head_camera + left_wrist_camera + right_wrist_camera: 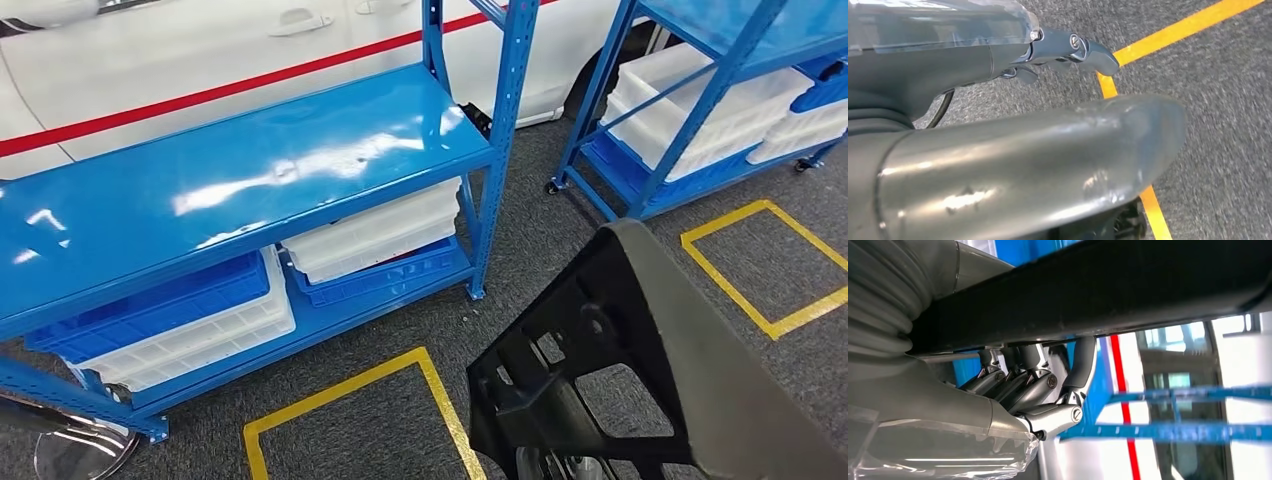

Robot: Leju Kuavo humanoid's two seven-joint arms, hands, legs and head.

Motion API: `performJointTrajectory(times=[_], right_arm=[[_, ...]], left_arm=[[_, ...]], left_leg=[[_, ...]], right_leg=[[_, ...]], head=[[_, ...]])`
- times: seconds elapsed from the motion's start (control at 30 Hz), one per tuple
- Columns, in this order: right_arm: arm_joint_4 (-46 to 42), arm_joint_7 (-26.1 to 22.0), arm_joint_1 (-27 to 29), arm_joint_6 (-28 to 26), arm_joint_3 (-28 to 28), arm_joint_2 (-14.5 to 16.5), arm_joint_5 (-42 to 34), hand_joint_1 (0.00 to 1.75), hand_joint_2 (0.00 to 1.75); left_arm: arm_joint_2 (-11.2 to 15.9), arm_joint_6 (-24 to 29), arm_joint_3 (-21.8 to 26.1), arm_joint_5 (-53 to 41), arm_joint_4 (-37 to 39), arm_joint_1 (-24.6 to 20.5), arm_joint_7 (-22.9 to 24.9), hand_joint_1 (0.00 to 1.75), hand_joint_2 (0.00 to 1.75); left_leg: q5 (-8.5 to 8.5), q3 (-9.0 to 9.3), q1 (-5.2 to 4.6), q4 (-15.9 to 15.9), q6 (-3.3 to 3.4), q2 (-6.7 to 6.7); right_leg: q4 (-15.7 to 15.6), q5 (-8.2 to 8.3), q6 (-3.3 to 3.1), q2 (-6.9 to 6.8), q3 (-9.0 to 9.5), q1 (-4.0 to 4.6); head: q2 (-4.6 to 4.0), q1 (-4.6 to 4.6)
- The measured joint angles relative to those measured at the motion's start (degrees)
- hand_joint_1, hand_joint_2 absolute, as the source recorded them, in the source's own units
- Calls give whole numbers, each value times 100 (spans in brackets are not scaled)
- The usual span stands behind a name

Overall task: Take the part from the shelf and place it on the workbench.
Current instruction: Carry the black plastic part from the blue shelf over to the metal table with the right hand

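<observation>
Shelf [250, 170]: blue, top level bare and glossy; white and blue bins [180, 320] on the lower level.
Floor [560, 240]: grey carpet open between the two shelf units; yellow outlines [350, 400] taped on it.
Part [640, 370]: black ribbed panel, off the shelf, carried low at right; long axis slants up toward the far shelf.
Right hand [1033, 390]: fingers hooked over the part's edge, holding it.
Left hand [1068, 50]: open and empty.

The robot's left hand [1068, 52] and right hand [1033, 390] show dark grey metallic fingers [1048, 416] pinned with round silver screws, a thick scuffed grey thumb [1038, 160], grey ribbed wrist covers wrapped in clear plastic film, and a thin black cable [942, 107] behind the left fingers.
</observation>
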Motion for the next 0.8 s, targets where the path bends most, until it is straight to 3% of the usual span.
performJointTrajectory(times=[0.07, 0.1, 0.13, 0.17, 0.2, 0.23, 0.3, 0.37, 0.4, 0.47, 0.5, 0.53, 0.6, 0.67, 0.7, 0.73, 0.8], right_arm=[[-27, 0, 20, 43, -68, 84, 8, 175, 175], [-35, 0, 24, 58, -96, 116, 10, 175, 175], [-38, 0, 31, 67, -119, 139, 12, 175, 175], [-39, 0, 40, 67, -139, 156, 13, 175, 175], [-39, 0, 50, 67, -157, 171, 13, 175, 175], [-40, 0, 58, 67, -172, 185, 14, 175, 175], [-41, 0, 62, 67, -196, 209, 14, 175, 175], [-48, 0, 63, 71, -213, 224, 17, 175, 175], [-56, 0, 70, 79, -220, 231, 23, 175, 175], [-82, 0, 102, 131, -255, 262, 56, 175, 175], [-101, 0, 118, 168, -283, 287, 81, 175, 175], [-120, 0, 127, 209, -317, 314, 106, 175, 175], [-148, 0, 134, 254, -382, 359, 135, 175, 175], [-153, 0, 144, 242, -445, 384, 139, 175, 175], [-154, 0, 152, 219, -479, 392, 139, 175, 175], [-157, 0, 158, 191, -512, 400, 149, 175, 175], [-173, 0, 156, 138, -560, 419, 206, 175, 175]], left_arm=[[1, 0, -1, -20, 0, 11, 5, 0, 0], [2, 0, -1, -24, 0, 23, 9, 0, 0], [2, 0, 0, -25, 0, 36, 13, 0, 0], [1, 0, -1, -26, 0, 46, 15, 0, 0], [1, 0, -1, -26, 0, 52, 17, 0, 0], [1, 0, -1, -27, 0, 54, 17, 0, 0], [5, 0, -1, -27, 0, 56, 16, 0, 0], [12, 0, -2, -28, 0, 55, 19, 0, 0], [15, 0, -2, -32, 0, 50, 24, 0, 0], [15, 4, -3, -47, 0, 33, 44, 0, 0], [16, 7, -3, -60, 0, 25, 56, 0, 0], [16, 11, -4, -72, 0, 24, 66, 0, 0], [18, 20, -4, -91, 0, 39, 74, 0, 0], [19, 27, -4, -102, 0, 55, 64, 0, 0], [20, 27, -4, -107, 0, 55, 48, 0, 0], [19, 22, -4, -110, 0, 48, 26, 0, 0], [19, 5, -4, -115, 0, 33, -25, 0, 0]], left_leg=[[-386, -224, 21, 545, -37, -332], [-602, -387, 21, 943, -35, -429], [-747, -531, 20, 1297, -31, -466], [-777, -606, 20, 1487, -22, -477], [-697, -590, 19, 1473, -6, -484], [-523, -476, 19, 1240, 15, -509], [-142, -131, 19, 480, 80, -719], [-8, 57, 11, 8, 125, -913], [-22, 66, 1, -45, 138, -927], [22, 73, -3, -97, 185, -803], [56, 78, 5, -130, 225, -733], [89, 81, 13, -163, 263, -652], [116, 63, 5, -185, 301, -484], [115, 45, -10, -182, 304, -302], [112, 41, -14, -181, 300, -216], [105, 46, -15, -180, 291, -135], [79, 72, -24, -172, 254, 4]], right_leg=[[-12, 51, -76, 104, -49, -4], [-8, 70, -99, 171, -78, 7], [-2, 84, -112, 246, -104, 21], [8, 94, -115, 326, -124, 33], [21, 101, -114, 410, -139, 42], [34, 106, -108, 494, -146, 48], [61, 117, -84, 647, -158, 60], [80, 147, -23, 785, -202, 59], [79, 169, 19, 845, -229, 51], [76, 200, 97, 899, -275, 34], [142, 149, 120, 800, -317, 41], [314, 27, 135, 652, -406, 52], [966, -363, 154, 331, -708, 63], [1568, -597, 183, 235, -967, 57], [1615, -565, 192, 210, -966, 52], [1422, -432, 193, 172, -839, 48], [648, -119, 163, -37, -383, 58]], head=[[0, -7], [1, -6], [0, -6], [0, -5], [1, -5], [1, -5], [0, -6], [0, -3], [1, -3], [1, -1], [0, 8], [0, 25], [-1, 55], [-1, 62], [-1, 63], [-1, 64], [-1, 65]])
